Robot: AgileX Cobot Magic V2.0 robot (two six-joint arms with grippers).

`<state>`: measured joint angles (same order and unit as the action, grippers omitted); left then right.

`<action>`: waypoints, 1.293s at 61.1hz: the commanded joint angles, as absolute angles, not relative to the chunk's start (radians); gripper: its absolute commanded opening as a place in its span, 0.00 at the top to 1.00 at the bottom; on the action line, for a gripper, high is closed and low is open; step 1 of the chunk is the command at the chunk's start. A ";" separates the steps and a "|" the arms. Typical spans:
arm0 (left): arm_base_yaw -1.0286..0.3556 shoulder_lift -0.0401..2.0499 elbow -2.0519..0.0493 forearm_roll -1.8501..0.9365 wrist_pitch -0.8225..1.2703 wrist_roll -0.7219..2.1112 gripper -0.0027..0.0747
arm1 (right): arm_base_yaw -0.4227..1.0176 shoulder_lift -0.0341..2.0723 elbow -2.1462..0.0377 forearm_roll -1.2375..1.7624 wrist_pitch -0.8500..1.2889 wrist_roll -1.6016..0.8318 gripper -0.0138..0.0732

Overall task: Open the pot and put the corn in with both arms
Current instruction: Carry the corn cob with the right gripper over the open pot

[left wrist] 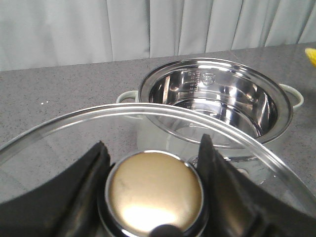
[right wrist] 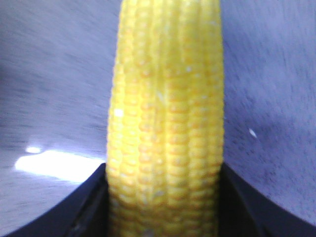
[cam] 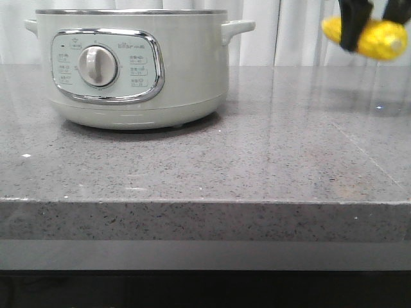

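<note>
The grey speckled counter (cam: 270, 160) carries the pot (cam: 131, 70) at its back left, dial and control panel facing the camera; the left wrist view shows the pot uncovered, its shiny steel bowl bare inside; the glass lid (left wrist: 74, 123) hangs apart from the pot, lifted off and nearer that camera, carried by the left gripper (left wrist: 154, 170), whose two black fingers are closed to about the knob's width against the round brass-coloured knob (left wrist: 154, 192); the right gripper (cam: 374, 22) hovers well right of the pot and above the counter, fingers narrowed to the cob's thickness and clamped on the corn (right wrist: 165, 133), which lies crosswise between them.
</note>
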<state>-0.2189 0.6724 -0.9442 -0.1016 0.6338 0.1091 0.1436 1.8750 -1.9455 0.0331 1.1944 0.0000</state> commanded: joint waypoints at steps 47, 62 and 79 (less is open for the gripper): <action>-0.219 0.669 -0.981 -0.109 0.492 0.103 0.64 | 0.584 1.770 -2.034 0.116 0.729 -0.035 0.49; -0.219 0.669 -0.981 -0.109 0.492 0.103 0.64 | 0.609 1.849 -2.034 0.117 0.692 -0.035 0.49; -0.219 0.669 -0.981 -0.109 0.492 0.103 0.64 | 0.609 1.931 -2.034 0.116 0.690 -0.035 0.49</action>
<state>-0.2189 0.6724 -0.9442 -0.1016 0.6338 0.1091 0.6102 1.9723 -2.0047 0.1114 0.7646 -0.0285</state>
